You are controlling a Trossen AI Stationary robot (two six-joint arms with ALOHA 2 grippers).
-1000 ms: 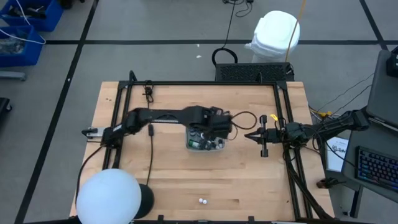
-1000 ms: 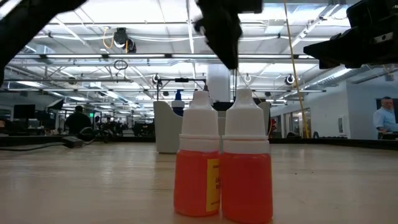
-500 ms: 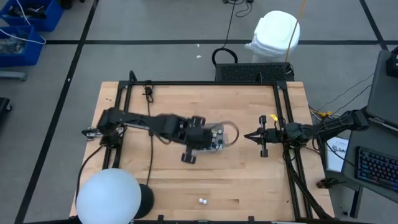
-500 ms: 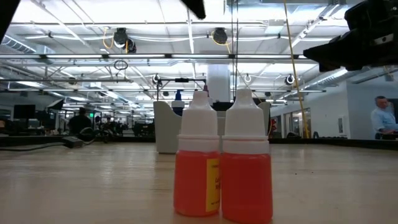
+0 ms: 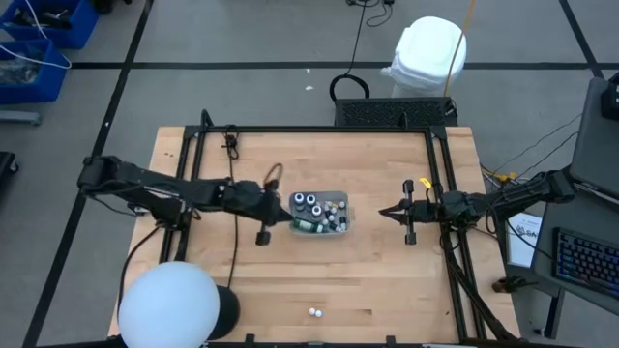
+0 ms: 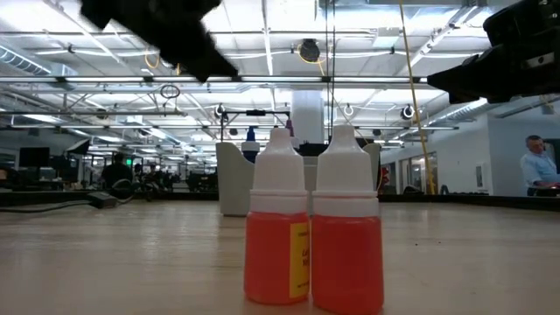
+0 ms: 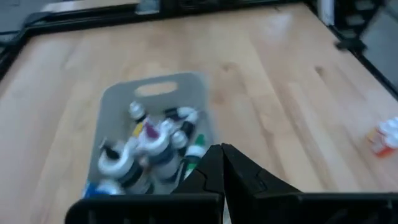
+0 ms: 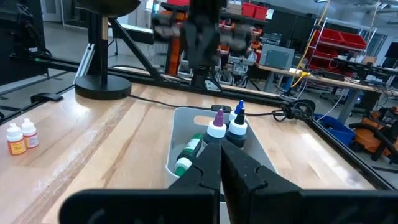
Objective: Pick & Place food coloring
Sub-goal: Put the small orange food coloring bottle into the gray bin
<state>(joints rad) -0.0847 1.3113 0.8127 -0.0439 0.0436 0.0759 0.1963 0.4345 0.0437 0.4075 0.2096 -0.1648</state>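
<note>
Left gripper (image 5: 261,224) pinched together and empty just beside grey tray (image 5: 340,226) of food coloring bottles (image 5: 314,210), right gripper (image 5: 386,212) pressed together near right rail, two orange bottles (image 5: 314,312) at front edge.

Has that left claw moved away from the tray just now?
Yes. In the overhead view the left gripper, shut, has pulled back from above the tray and now sits beside its left edge.

Food coloring bottles (image 5: 317,212) clustered in tray (two orange ones (image 6: 313,227) apart)
</note>
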